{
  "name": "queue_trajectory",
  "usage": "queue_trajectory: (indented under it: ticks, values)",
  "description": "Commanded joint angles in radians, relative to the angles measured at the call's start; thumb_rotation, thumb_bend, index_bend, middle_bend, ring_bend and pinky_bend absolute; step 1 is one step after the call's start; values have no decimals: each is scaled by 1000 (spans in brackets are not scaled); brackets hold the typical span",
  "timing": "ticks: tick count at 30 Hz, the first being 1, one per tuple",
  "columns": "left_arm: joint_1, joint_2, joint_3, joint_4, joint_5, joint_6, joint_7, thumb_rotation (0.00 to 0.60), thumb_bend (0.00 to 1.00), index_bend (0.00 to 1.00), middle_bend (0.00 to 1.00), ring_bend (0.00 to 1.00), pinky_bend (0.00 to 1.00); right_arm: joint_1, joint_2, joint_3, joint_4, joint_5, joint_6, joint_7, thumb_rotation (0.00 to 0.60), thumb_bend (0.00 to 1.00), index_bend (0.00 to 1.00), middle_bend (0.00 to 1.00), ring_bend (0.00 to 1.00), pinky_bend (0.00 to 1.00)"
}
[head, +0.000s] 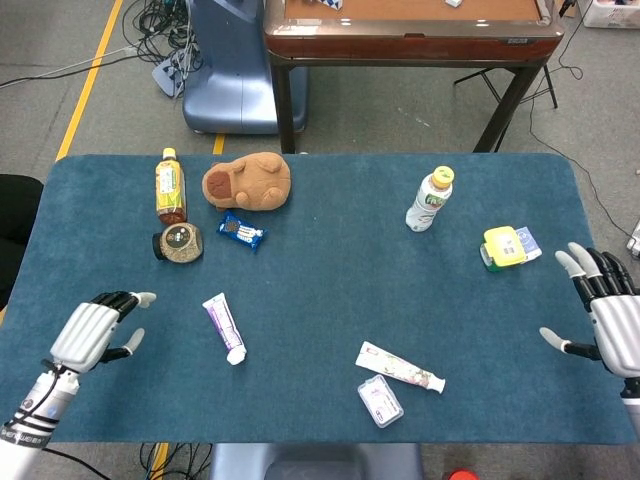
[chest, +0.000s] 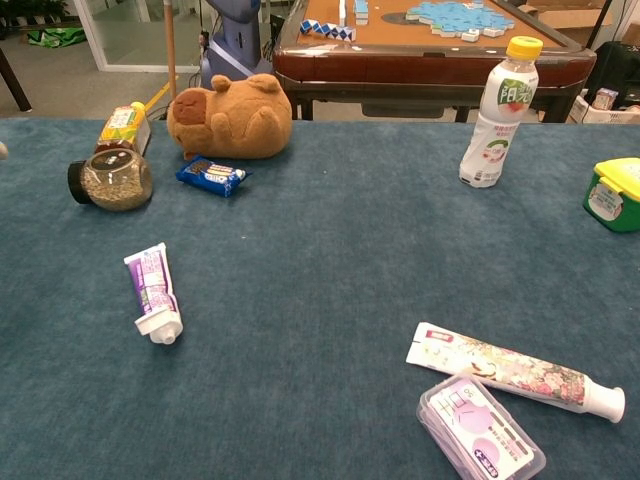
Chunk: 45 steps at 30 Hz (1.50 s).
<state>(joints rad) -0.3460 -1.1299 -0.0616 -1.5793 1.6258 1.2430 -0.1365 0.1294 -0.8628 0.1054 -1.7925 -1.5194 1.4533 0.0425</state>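
Lying sideways, jar (head: 180, 243) w/ grainy fill — both hands empty, fingers spread.

Teal-blue surface (head: 330, 280); brown plush (head: 248, 181); purple-white tube (head: 224, 327); floral white tube (head: 400, 367); yellow-lidded green box (head: 505, 247); yellow-capped white bottle (head: 430, 199); silver-grey left hand (head: 95, 329).

My right hand (head: 612, 318) ran off the head view's right edge. The green box (chest: 614, 194) got clipped in the chest view, and labels there were too small to read.
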Motion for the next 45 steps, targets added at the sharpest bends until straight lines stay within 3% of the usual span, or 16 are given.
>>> queue_trajectory:
  ticks: [1,11,24,35,45]
  values:
    - [-98,16,23,53,70,-106,-98,600,393,216,306,247,260,6,9,7,-13,4,-1,-10,600,6,0,55,0,0]
    - [-280,-24,54,126,156,-278,-140,600,394,141,169,152,217,6,20,6,-39,14,-4,-36,600,6,0,55,0,0]
    - [-434,-116,116,210,222,-398,-144,600,394,134,132,135,207,-22,20,-9,-51,22,21,-46,600,6,0,55,0,0]
    - [-471,-137,146,237,138,-492,-122,600,393,124,107,126,194,-36,20,-13,-47,21,36,-36,600,6,0,55,0,0]
    - [-455,-102,180,206,81,-497,-113,600,393,143,143,126,193,-42,12,-14,-42,15,48,-29,600,6,0,55,0,0]
